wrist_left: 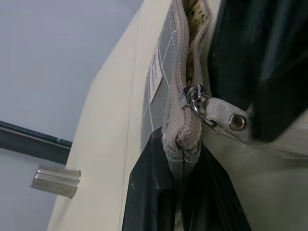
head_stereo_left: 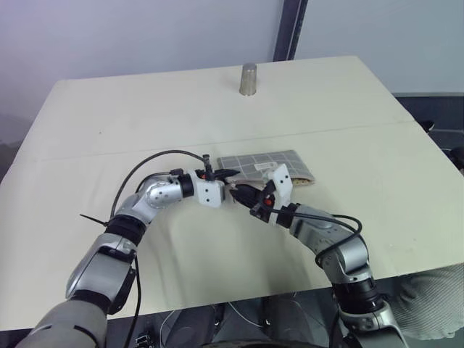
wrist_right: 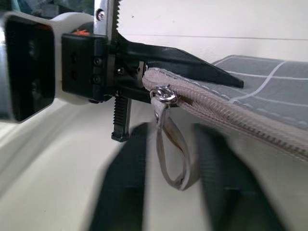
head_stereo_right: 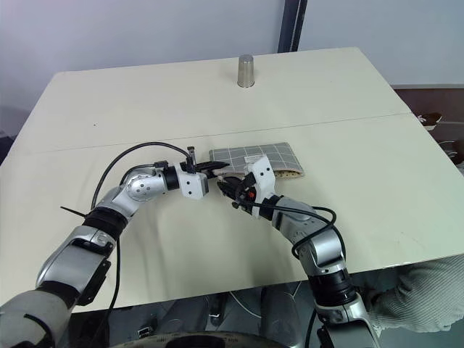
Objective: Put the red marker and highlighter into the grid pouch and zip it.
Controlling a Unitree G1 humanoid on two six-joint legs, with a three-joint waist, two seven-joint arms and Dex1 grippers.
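Observation:
The grid pouch (head_stereo_left: 264, 165) lies flat mid-table, grey with white lines, its near edge gaping on a cream lining. My left gripper (head_stereo_left: 229, 174) is shut on the pouch's near end tab, seen close in the left wrist view (wrist_left: 182, 149). The zipper pull (wrist_right: 166, 94), a metal slider with a grey strap loop (wrist_right: 173, 154), sits right at that end. My right gripper (head_stereo_left: 243, 193) faces the left one. In the right wrist view its blurred fingers (wrist_right: 127, 159) stand apart on either side of the strap. The red marker and highlighter are out of view.
A metal cup (head_stereo_left: 248, 80) stands upside down near the table's far edge. A black cable (head_stereo_left: 156, 156) loops from my left wrist over the tabletop. A person's grey sleeve (head_stereo_right: 428, 290) shows past the table's near right corner.

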